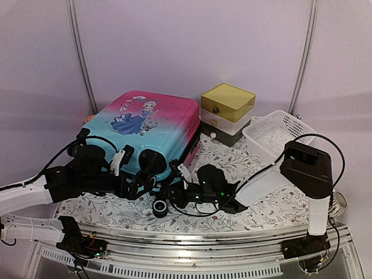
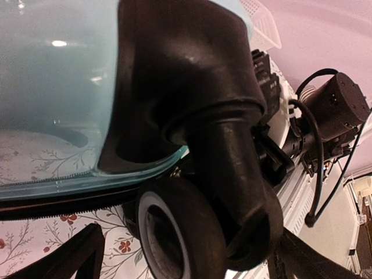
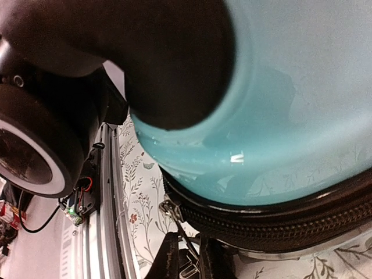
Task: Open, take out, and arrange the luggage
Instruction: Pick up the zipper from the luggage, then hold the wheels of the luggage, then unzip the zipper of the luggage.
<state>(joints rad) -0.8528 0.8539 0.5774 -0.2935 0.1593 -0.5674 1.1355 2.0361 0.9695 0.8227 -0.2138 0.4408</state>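
Black wheels jut from one luggage (image 1: 145,125) — left gripper (image 2: 189,261) spread, right gripper (image 3: 189,258) pinching its zipper pull (image 3: 168,209).

place: robot test booth | cues: white panel walls (image 1: 192,46), floral tablecloth (image 1: 273,210), aluminium rail (image 1: 203,244)

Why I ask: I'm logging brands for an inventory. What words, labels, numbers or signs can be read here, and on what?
No text can be read in any view.
luggage: only a cartoon girl print; the tiny marks around her are too blurred to tell as letters.
drawer box, basket, wheels: no lettering visible.
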